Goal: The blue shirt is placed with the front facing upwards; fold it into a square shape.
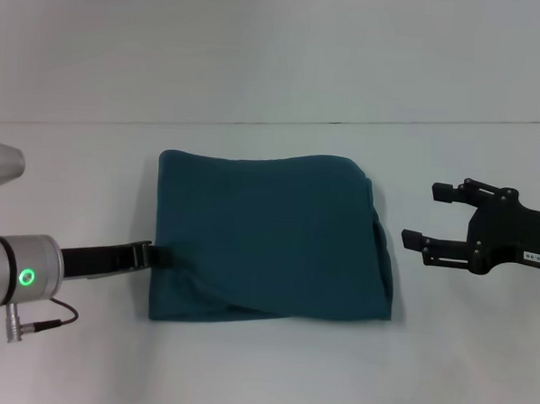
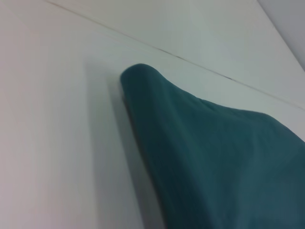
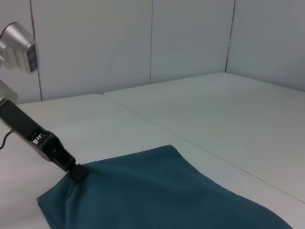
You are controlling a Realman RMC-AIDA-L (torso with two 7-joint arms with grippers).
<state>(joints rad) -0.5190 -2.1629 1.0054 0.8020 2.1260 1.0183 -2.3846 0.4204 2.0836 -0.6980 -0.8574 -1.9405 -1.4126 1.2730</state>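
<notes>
The blue shirt (image 1: 268, 238) lies folded into a rough square in the middle of the white table (image 1: 261, 373), plain teal side up, no lettering showing. My left gripper (image 1: 151, 254) reaches in low from the left and is shut on the shirt's left edge, about two thirds of the way toward the near side. In the right wrist view the cloth (image 3: 152, 191) bunches up to the left gripper (image 3: 76, 171). The left wrist view shows only a raised fold of the shirt (image 2: 214, 157). My right gripper (image 1: 428, 215) hovers open just right of the shirt, holding nothing.
A thin seam (image 1: 274, 123) crosses the table behind the shirt. A cable (image 1: 51, 317) hangs from the left wrist near the front left. Bare tabletop surrounds the shirt on all sides.
</notes>
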